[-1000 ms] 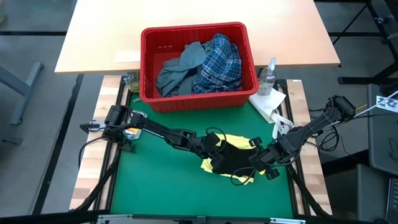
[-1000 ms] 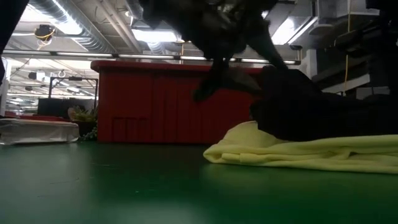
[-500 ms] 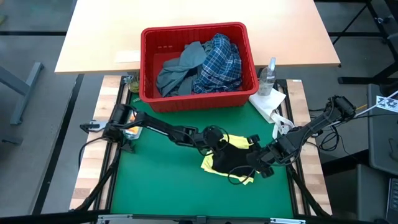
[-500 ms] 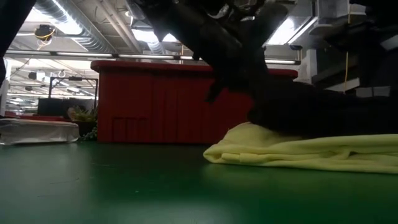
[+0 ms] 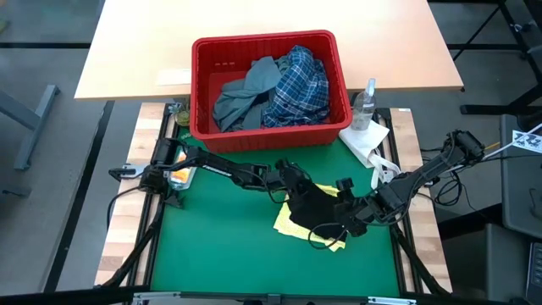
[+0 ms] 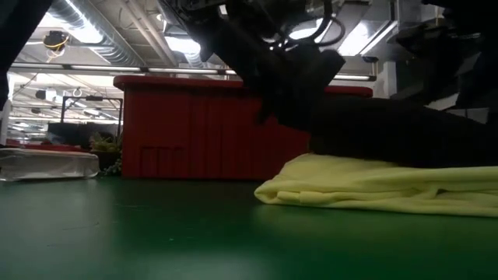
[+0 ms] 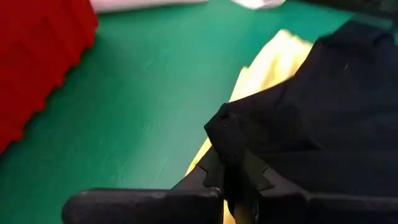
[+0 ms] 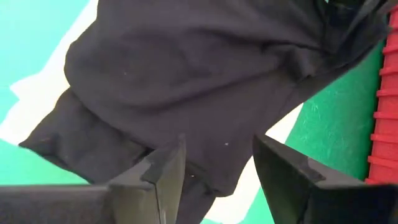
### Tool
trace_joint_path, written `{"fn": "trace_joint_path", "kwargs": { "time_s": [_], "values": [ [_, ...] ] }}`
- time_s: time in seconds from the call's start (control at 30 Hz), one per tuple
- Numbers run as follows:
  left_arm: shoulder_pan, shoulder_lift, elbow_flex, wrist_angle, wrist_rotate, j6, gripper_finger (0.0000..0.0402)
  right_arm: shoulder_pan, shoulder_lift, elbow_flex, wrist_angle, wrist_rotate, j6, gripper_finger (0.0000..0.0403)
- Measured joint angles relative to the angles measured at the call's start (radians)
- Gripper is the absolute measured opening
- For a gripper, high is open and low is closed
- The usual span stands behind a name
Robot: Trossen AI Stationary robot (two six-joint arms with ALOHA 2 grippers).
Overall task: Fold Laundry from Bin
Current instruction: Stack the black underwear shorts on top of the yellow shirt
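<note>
A dark navy garment (image 5: pixel 318 207) lies in a heap on a small yellow one (image 5: pixel 286 225), which lies flat on the green mat. My left gripper (image 7: pixel 239 186) reaches in from the table's left and is shut on the navy garment's left edge. My right gripper (image 8: pixel 214 168) comes in from the right and stands open just over the navy garment (image 8: pixel 186 74). The red bin (image 5: pixel 262 38) stands at the far side. In it lie a grey-blue garment (image 5: pixel 241 95) and a blue-white plaid shirt (image 5: pixel 298 85). My left gripper pinches a bunched corner of the navy garment's edge (image 7: pixel 227 134) between its two fingers. It comes in slanting down from the table's left. The rest of the garment lies slack on the yellow one. Whether my right gripper touches the navy cloth under it, I cannot tell.
A clear spray bottle (image 5: pixel 366 102) and a white paper towel (image 5: pixel 366 140) stand to the right of the bin. A light wooden table (image 5: pixel 135 51) lies behind the bin. The green mat (image 5: pixel 212 246) is bare to the left of and nearer than the garments.
My left gripper has swung a little toward the far edge, rolled, and shut on the navy garment's left edge. In the low view the navy heap lies flatter and wider on the yellow garment than before. My right gripper has tipped but stays where it was, open.
</note>
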Motion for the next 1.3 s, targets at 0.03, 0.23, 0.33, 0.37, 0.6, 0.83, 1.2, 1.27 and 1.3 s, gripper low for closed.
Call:
{"fn": "trace_joint_path", "kwargs": {
  "time_s": [0.03, 0.23, 0.33, 0.37, 0.6, 0.83, 1.2, 1.27, 1.3],
  "values": [
    [0.0, 0.0, 0.0, -0.018, 0.0, 0.0, 0.0006, 0.0, 0.0, -0.014, 0.006, 0.005, 0.0, 0.0188],
    [-0.008, 0.0, 0.0, -0.089, -0.002, 0.001, 0.0022, 0.0, 0.0, -0.143, 0.114, 0.008, 0.03, 0.0188],
    [-0.011, 0.0, 0.0, -0.088, -0.004, 0.001, 0.0031, 0.0, 0.0, -0.183, 0.124, -0.016, 0.052, 0.0188],
    [-0.011, 0.0, 0.0, -0.09, -0.004, 0.001, 0.0035, 0.0, 0.0, -0.195, 0.121, -0.022, 0.062, 0.0188],
    [-0.006, -0.013, 0.0, -0.086, -0.009, -0.005, 0.0083, 0.0, 0.001, -0.202, 0.107, -0.038, 0.083, 0.0188],
    [-0.008, -0.073, 0.0, -0.107, -0.01, 0.002, 0.0127, 0.0, 0.001, -0.101, -0.007, -0.115, 0.077, 0.0188],
    [-0.025, -0.173, 0.001, -0.169, 0.106, -0.062, 0.0129, 0.001, 0.0, 0.014, -0.056, -0.104, 0.079, 0.0188],
    [-0.047, -0.172, 0.001, -0.148, 0.139, -0.088, 0.0129, 0.001, 0.0, 0.013, 0.007, -0.098, 0.079, 0.0188],
    [-0.061, -0.168, 0.001, -0.14, 0.142, -0.093, 0.0129, 0.001, 0.001, 0.014, 0.035, -0.087, 0.078, 0.0188]
  ]
}}
